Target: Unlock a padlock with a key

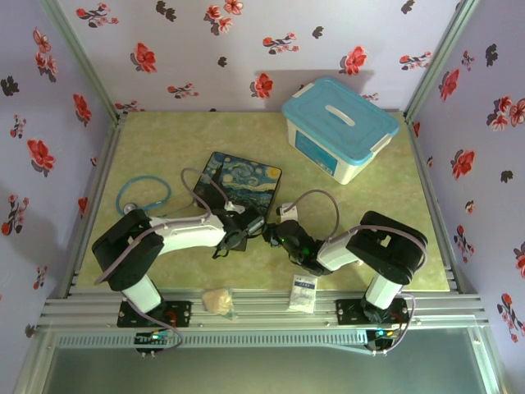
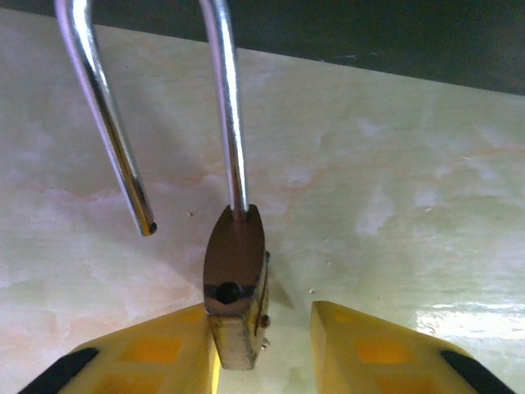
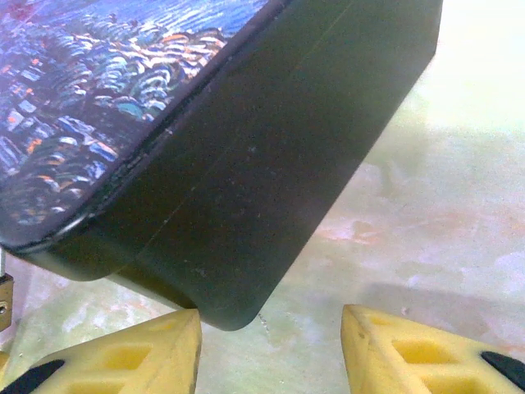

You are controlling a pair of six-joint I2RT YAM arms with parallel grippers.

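Taking the painted tin (image 1: 243, 180) as the anchor: off to its left a teal loop of tubing (image 1: 141, 194) lies flat on the table (image 1: 346, 271), well apart from the tin.

The left claw (image 1: 232, 236) sits right at the tin's near edge. Up close, the left claw (image 2: 261, 316) is partly open, not clamped on anything. The padlock (image 2: 236, 287) stands upright between its yellow fingers (image 2: 148, 353), brass body leaning against one of them, with a clear strip of bare table before the other. So it's touching the lock, not squeezing it. The shackle (image 2: 225, 107) is popped: one silver leg is still seated in the body, the other hangs free beside it with its tip in the air, and you can see the empty hole on top of the body.

Just right of that, also at the tin's near edge, is the right claw (image 1: 272, 234). From its own camera the right claw (image 3: 271, 328) is released too, fingers (image 3: 418, 353) far apart with nothing in them. The tin's dark rounded corner (image 3: 238, 304) pokes down just beside one fingertip; can't tell if it's actually touching.

Nearer than the tin, to its right, a small white packet (image 1: 303, 292) lies at the table's front edge. Behind and right of the tin is a white tub with a blue lid (image 1: 338, 123).
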